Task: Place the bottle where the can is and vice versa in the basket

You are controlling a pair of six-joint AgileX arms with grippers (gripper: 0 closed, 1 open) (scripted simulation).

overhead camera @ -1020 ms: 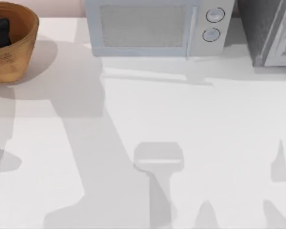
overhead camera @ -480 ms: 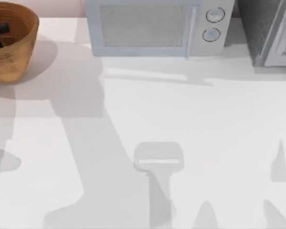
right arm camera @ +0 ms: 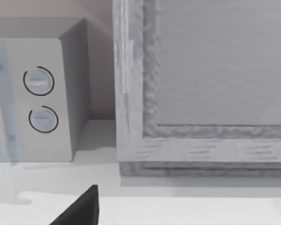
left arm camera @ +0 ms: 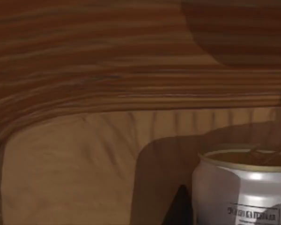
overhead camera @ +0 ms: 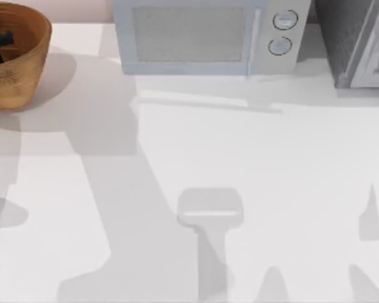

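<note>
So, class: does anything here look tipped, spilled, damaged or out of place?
Nothing stands out. The can stands upright inside the basket, undented, with no spill. The microwave sits square on the table.

The left wrist view looks into the basket (left arm camera: 84, 70), close to its ribbed orange-brown wall and smoother tan floor. The can (left arm camera: 243, 187) stands upright on that floor, with a silvery body, printed label text and a dull gold top. A dark tip (left arm camera: 180, 208) shows just beside the can.
</note>
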